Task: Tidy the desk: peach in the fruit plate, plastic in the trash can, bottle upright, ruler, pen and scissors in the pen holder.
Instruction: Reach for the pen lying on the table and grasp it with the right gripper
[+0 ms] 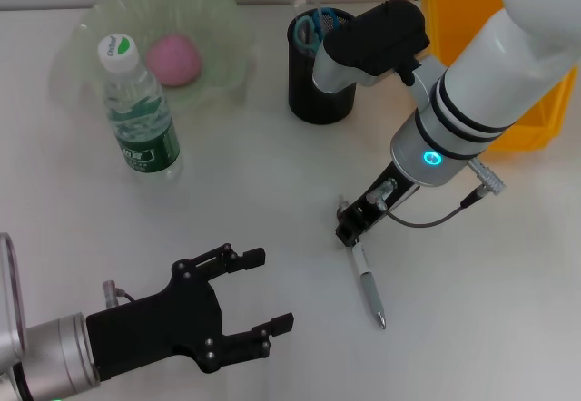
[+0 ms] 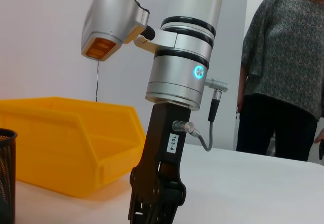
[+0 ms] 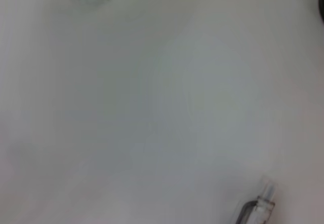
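Nearest the head camera, the left gripper hangs idle with fingers spread. Pen lies flat on the desk, its upper end right at the right gripper; whether those fingers have closed on it I cannot tell. Pen pickup looks to be the step in hand: next, a firm grasp, lift, and carry to the holder, where scissors already sit. Peach is in the plate, bottle upright
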You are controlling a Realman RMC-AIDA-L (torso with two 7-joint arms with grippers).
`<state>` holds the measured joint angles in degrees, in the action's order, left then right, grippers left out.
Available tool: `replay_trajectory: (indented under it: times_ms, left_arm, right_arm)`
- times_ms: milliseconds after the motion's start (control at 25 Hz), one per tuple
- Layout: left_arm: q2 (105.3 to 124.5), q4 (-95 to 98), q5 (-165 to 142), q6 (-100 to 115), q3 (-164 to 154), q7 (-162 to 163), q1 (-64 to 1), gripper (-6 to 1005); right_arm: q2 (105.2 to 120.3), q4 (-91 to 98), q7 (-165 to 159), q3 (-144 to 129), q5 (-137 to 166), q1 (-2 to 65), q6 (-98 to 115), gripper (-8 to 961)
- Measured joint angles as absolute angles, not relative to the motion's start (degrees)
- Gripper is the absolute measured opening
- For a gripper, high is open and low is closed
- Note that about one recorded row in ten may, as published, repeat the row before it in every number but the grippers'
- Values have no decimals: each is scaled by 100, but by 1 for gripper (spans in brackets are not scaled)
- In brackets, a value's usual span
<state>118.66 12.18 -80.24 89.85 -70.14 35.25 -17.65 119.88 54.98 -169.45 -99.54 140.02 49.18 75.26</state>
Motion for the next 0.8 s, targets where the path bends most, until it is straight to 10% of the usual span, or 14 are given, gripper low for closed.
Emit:
replay_trajectory:
  times_ms: [800]
  left_arm:
    - [11865,1220,-8024,8973,-7005,3524,-1767,801]
  right_arm:
    - [11988,5478,-16931,-10036,13883,4968,7558,173]
